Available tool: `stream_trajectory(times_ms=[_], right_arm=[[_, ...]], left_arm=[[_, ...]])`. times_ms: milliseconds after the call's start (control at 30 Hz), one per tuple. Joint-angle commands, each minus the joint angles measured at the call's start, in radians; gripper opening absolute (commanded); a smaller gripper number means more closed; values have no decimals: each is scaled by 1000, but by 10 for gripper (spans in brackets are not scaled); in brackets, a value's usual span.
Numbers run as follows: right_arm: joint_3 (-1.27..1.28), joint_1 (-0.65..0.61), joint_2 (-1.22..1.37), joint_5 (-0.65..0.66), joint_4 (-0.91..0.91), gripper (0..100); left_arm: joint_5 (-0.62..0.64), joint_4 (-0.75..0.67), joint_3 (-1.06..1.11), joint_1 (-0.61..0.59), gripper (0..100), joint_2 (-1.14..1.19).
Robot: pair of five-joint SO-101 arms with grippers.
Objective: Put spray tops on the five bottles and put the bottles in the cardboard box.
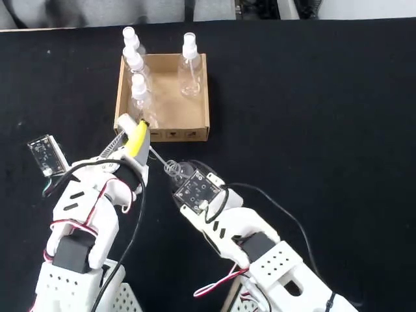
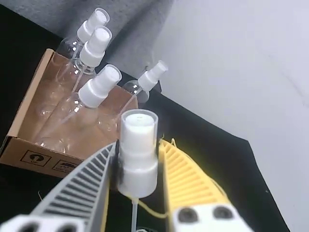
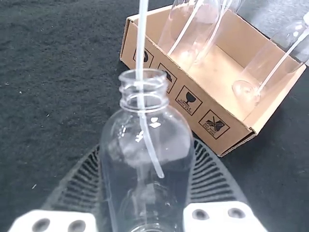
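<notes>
Left hand [image 1: 135,134] holds the spray top [image 2: 138,145] over the bottle [image 3: 144,96] gripped by the right hand [image 3: 147,154], so its tube [image 3: 142,58] hangs inside.

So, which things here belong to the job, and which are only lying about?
Job: spray top in left pincer; open bottle in right pincer; four capped bottles; cardboard box.
Only around: black table; arm cables.
</notes>
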Motion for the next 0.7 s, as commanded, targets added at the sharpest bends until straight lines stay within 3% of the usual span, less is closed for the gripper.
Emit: stream_trajectory(times_ms=[0, 167, 467, 667], right_arm=[[1, 31, -36, 3, -23, 81], [1, 31, -36, 5, -23, 81], [1, 31, -36, 6, -21, 81], [1, 31, -36, 6, -21, 81]], left_arm=[[-12, -17, -13, 12, 49, -9], [-12, -17, 12, 13, 156, -12], [-12, -17, 13, 19, 137, -11], [-44, -23, 53, 134, 137, -14]])
